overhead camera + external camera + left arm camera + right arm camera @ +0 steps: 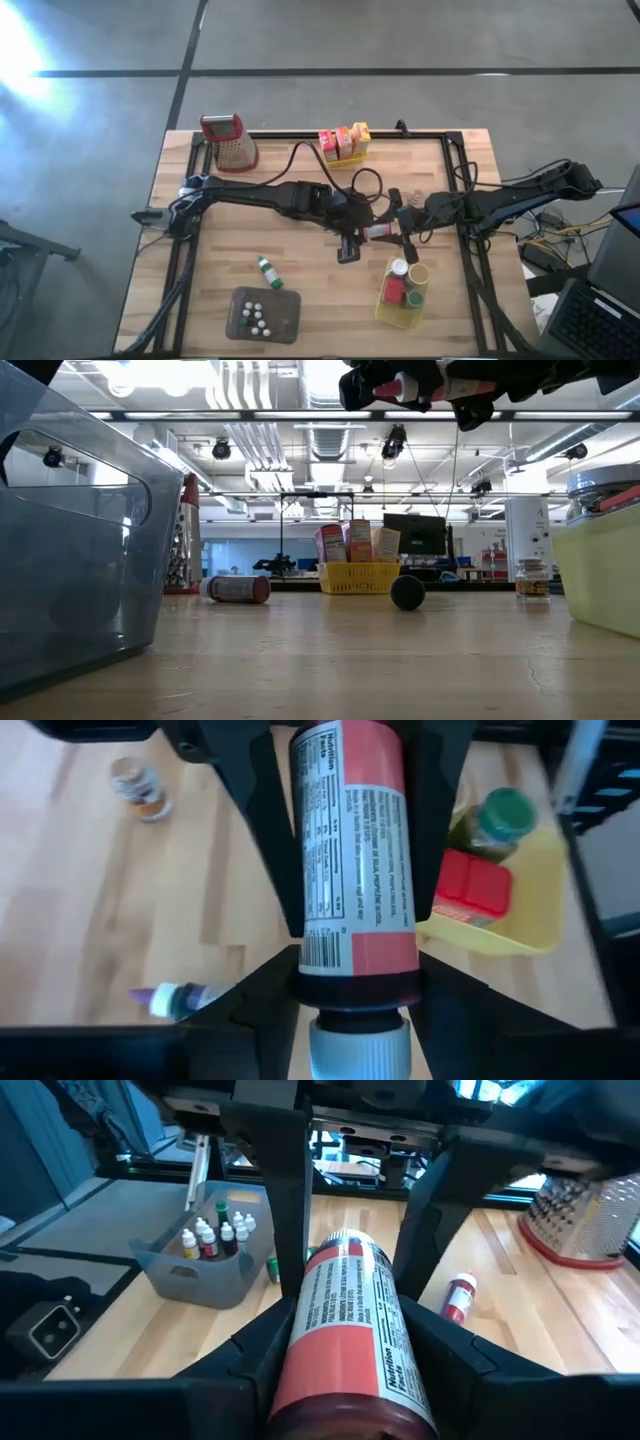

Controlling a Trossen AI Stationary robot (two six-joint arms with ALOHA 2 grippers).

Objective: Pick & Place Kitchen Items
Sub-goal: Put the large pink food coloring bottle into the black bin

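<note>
A bottle with a red-and-white label [379, 232] and a white cap hangs in the air over the table's middle, level between my two grippers. My left gripper [367, 234] reaches in from the table's left and is shut on the cap end. My right gripper [393, 229] reaches in from the right and is shut on the bottom end. The low view shows the bottle [402, 386] high above the table. A green-capped tiny bottle [265, 268] lies on the wood. A small red bottle [458, 1296] lies on its side. My left gripper [355, 995] pinches the bottle's dark collar [355, 988] just behind the white cap, one finger on each side. The fingers come slanting down from the table's left and lie along the bottle. The bottle is lifted clear and lies level. My right gripper [350, 1355] pinches the bottle's bottom end [345, 1380] between its two fingers. They come level from the table's right and lie along the bottle. Its fingers [268, 840] flank the far half of the label in the left wrist view.
A yellow basket [385, 312] at the near right holds jars and a red block. A grey tray [285, 318] with tiny bottles is at the near middle. A grater [230, 142] and a basket of boxes [343, 145] stand at the far edge. A jar [531, 577] and a dark bottle [407, 592] sit on the table.
</note>
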